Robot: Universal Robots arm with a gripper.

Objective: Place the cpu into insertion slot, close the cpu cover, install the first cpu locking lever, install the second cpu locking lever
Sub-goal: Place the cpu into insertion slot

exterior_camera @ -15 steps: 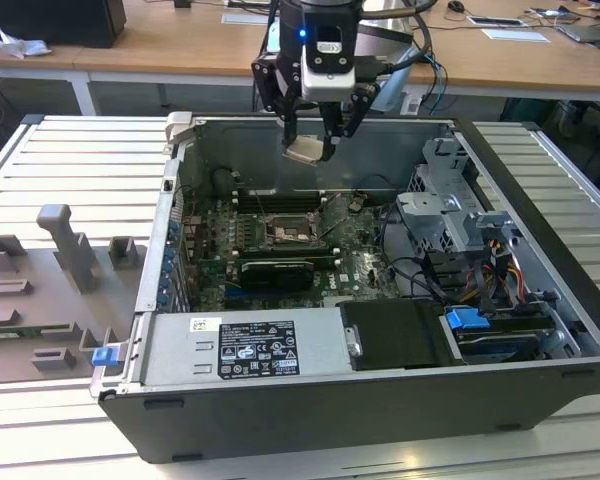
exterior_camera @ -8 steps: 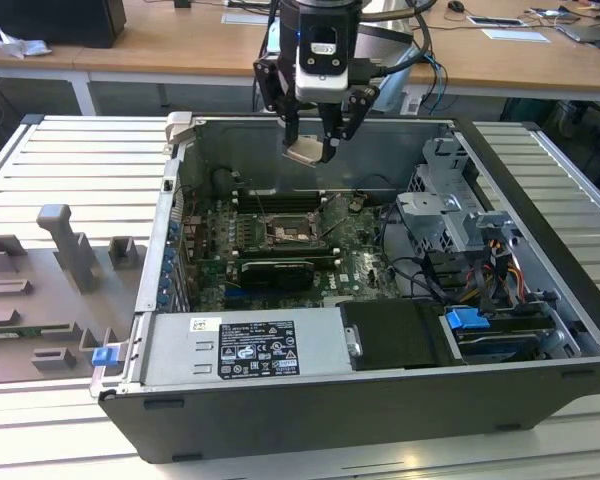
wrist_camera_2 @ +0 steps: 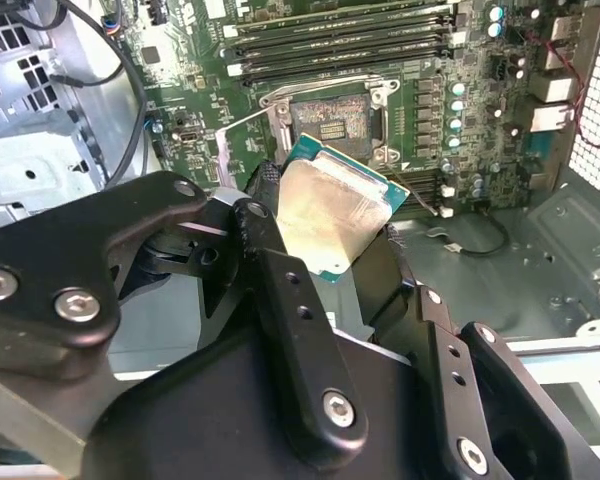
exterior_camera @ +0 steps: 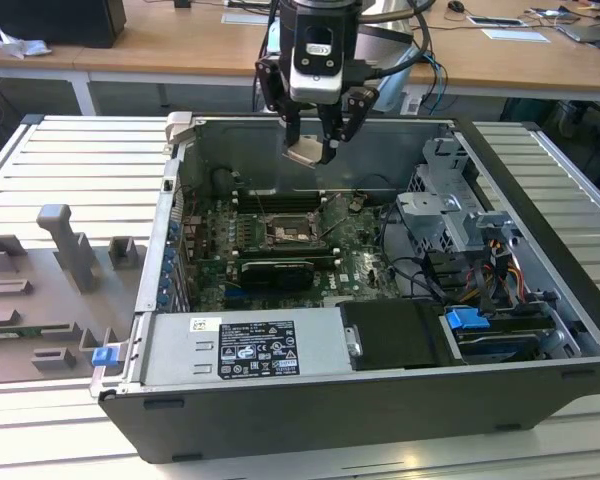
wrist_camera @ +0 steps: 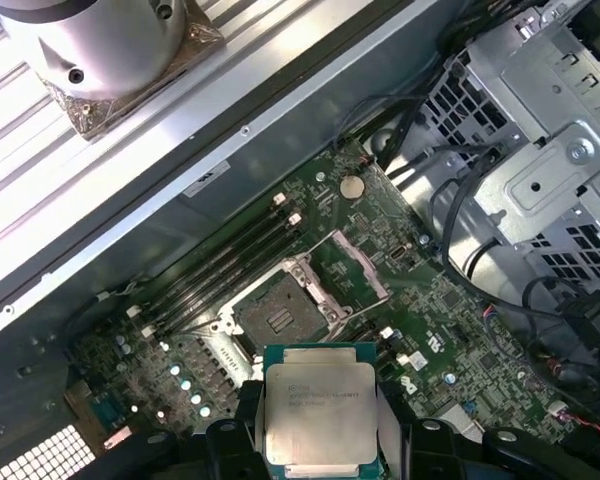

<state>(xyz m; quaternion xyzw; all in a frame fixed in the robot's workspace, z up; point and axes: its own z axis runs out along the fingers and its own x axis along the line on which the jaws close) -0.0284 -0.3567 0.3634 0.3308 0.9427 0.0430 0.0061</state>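
My gripper [exterior_camera: 311, 150] is shut on the cpu [exterior_camera: 306, 152], a flat square chip with a pale metal top. It holds the chip in the air above the open computer case. In both wrist views the black fingers [wrist_camera_2: 265, 235] press on two opposite edges of the cpu [wrist_camera_2: 332, 212] [wrist_camera: 320, 410]. The insertion slot [exterior_camera: 285, 233] [wrist_camera_2: 329, 121] [wrist_camera: 278, 316] lies below on the green board, dark, bare and apart from the chip. The cpu cover [wrist_camera: 357, 264] [wrist_camera_2: 232, 142] stands swung up from one edge of the slot.
Long black memory slots [wrist_camera_2: 340, 35] run beside the socket. A black card [exterior_camera: 276, 273] and the power supply [exterior_camera: 245, 347] sit nearer the exterior view's front. A metal drive cage [exterior_camera: 450, 205] with cables fills the exterior view's right. A grey fixture [exterior_camera: 65, 245] lies outside the case.
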